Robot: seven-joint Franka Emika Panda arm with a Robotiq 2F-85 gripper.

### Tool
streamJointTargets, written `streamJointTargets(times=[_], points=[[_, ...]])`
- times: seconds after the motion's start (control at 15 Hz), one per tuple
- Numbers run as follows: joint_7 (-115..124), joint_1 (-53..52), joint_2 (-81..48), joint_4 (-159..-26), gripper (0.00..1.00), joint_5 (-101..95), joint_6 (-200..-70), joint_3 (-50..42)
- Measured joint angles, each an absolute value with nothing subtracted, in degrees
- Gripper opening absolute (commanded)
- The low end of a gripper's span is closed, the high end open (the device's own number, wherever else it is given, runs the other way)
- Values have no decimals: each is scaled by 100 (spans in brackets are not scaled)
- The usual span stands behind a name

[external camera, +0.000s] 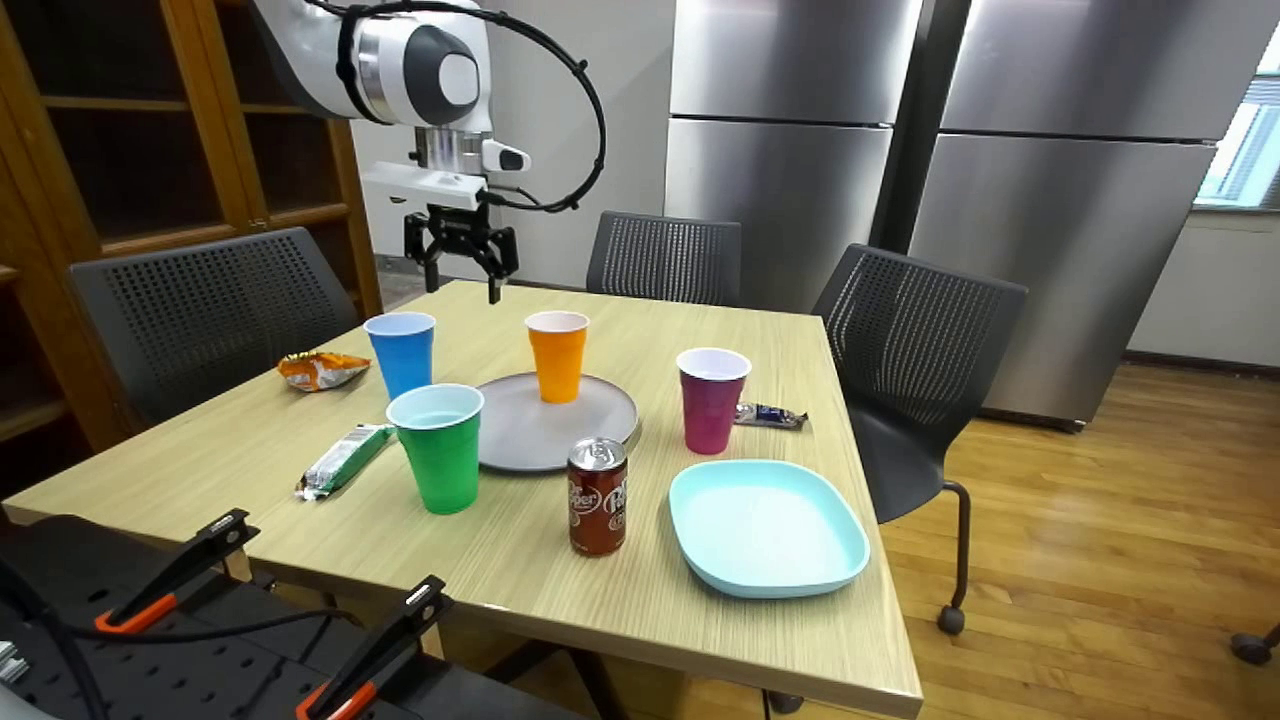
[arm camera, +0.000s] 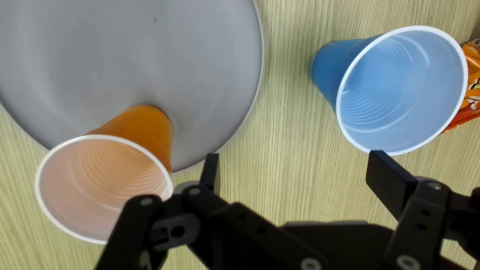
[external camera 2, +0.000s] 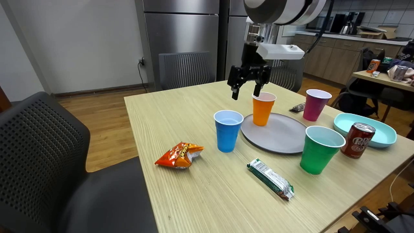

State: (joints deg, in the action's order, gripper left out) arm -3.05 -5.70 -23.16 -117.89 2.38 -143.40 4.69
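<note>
My gripper point(external camera: 463, 285) point(external camera 2: 245, 93) point(arm camera: 294, 163) is open and empty, held above the wooden table. In the wrist view its fingertips are spread between an orange cup point(arm camera: 138, 127) and a blue cup point(arm camera: 330, 71). The orange cup stands upright on a grey round plate point(external camera: 520, 430). The blue cup point(external camera: 403, 360) stands upright on the table beside the plate. A green cup point(external camera: 440, 455), a purple cup point(external camera: 711, 405) and a dark red Dr Pepper can point(external camera: 597, 505) stand around the plate. The gripper appears to touch none of them.
A teal square dish point(external camera: 770, 525) lies near the table corner. An orange snack bag point(external camera 2: 178, 157), a green-and-white wrapped bar point(external camera 2: 271, 178) and a small dark wrapper point(external camera: 770, 416) lie on the table. Dark chairs point(external camera: 905, 380) surround it. Black-and-orange clamps point(external camera: 380, 645) show at the near side.
</note>
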Motion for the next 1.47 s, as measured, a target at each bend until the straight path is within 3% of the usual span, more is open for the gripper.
streamJointTargets(times=[1.0,1.07,1.13,1.27,1.47], points=[[-748,-652,-2770,-11830,100,69,-14435,684],[-748,-662,-2792,-11830,97,32,-14440,684],[-748,-669,-2809,-11830,74,-1,-14444,684],[-748,-685,-2836,-11830,69,-55,-14487,684],[-748,-702,-2869,-11830,45,-98,-14567,683]])
